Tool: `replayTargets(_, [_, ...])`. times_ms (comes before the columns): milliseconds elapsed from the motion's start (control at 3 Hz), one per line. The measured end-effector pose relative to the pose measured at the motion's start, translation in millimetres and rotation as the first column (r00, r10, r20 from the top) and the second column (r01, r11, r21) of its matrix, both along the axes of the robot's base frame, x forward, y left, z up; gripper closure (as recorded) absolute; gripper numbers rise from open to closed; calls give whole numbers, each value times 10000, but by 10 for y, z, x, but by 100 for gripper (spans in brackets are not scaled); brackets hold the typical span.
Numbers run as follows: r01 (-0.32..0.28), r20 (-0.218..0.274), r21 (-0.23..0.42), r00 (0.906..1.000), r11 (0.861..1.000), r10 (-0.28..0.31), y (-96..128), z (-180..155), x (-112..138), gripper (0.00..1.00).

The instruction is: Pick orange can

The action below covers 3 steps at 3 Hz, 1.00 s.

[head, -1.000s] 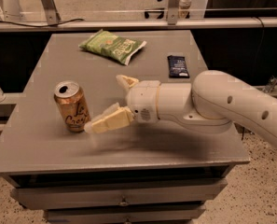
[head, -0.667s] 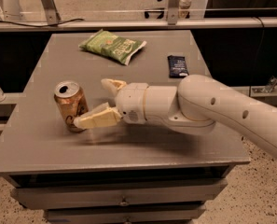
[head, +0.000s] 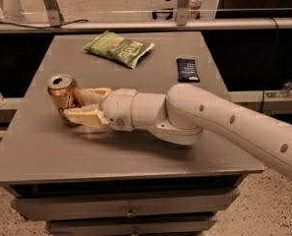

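The orange can (head: pixel 63 93) stands on the left part of the grey table (head: pixel 135 146), its pull-tab top open to view. My gripper (head: pixel 74 103) reaches in from the right at can height. One cream finger (head: pixel 94 93) lies behind the can and the other (head: pixel 83 116) lies in front of its base. The gripper is not yet shut on the can. The can still rests on the table. My white arm (head: pixel 209 117) stretches across the table's right half.
A green chip bag (head: pixel 119 48) lies at the back of the table. A dark flat packet (head: pixel 188 69) lies at the back right. A metal rail (head: pixel 135 26) runs behind the table. Drawers (head: pixel 131 208) sit below the front edge.
My gripper has moved left from beside the can until its fingers sit on either side of it, and the gap between the fingers has narrowed. The can has been pushed left and back.
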State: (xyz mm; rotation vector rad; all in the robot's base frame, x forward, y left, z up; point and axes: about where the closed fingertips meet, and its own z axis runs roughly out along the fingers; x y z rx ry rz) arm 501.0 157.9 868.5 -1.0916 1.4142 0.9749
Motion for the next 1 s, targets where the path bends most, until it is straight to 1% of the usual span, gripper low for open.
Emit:
replayTargets(333, [0,-30,213,10000,9998,1,77,23,2,64])
replayTargets(1000, [26,-30,372,10000,9993,-25,130,45,-2,18])
